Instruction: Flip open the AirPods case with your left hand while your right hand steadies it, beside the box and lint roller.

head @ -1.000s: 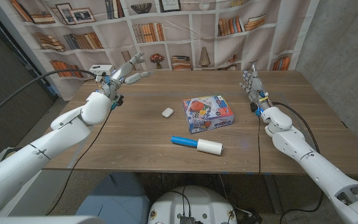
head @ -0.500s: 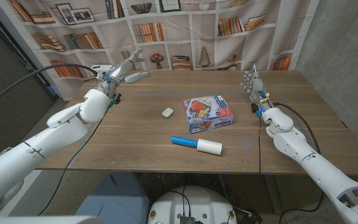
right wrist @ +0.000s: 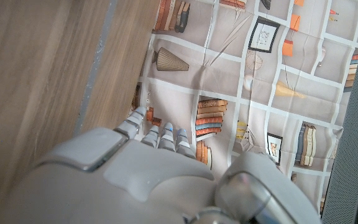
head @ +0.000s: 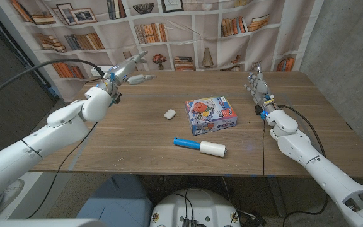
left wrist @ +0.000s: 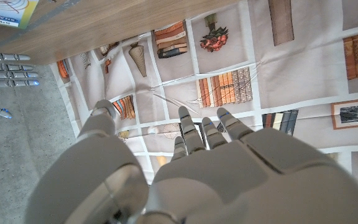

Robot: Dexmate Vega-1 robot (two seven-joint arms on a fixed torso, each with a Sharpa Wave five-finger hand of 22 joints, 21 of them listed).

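Left hand point(head: 126, 68) open, empty.

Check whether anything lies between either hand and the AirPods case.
Left hand is raised at the far left of the table; only bare wood lies between it and the case. Right hand is at the far right: the box lies roughly on its line to the case. The lint roller lies nearer the robot, clear of both.

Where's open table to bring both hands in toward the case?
Bare wood lies between the left hand and the AirPods case, and between the box and the right hand. It's crowded mid-table: the case, box and lint roller sit close.
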